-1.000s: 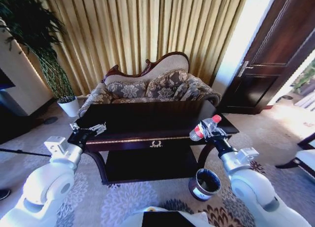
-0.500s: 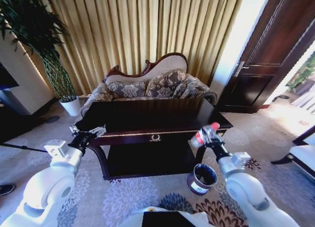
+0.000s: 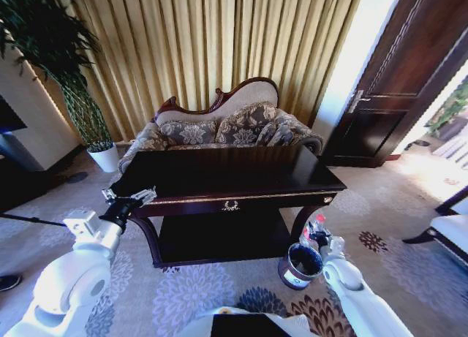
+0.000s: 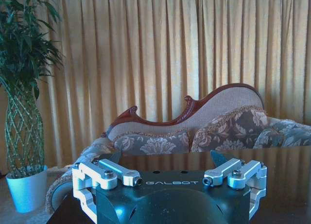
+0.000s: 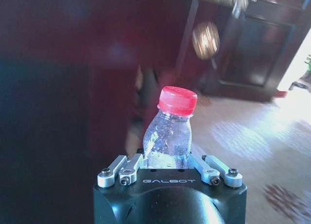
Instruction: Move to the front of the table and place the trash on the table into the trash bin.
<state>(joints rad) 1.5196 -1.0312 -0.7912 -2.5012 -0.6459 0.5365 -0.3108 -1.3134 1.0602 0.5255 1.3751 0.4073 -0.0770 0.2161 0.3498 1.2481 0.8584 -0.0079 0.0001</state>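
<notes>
Bottle [image 5: 169, 136] upright in right claw [image 3: 316, 235], cap up, over trash bin [image 3: 299, 264].

clear plastic bottle [image 5: 167, 136] with a red cap; dark glossy wooden table [image 3: 219, 178] trimmed gold; dark-brown round bin [image 3: 300, 266], white label.

Right gripper [image 3: 316, 233] lowered, fingers closed; left gripper [image 3: 130, 199] still high, fingers spread.
</notes>
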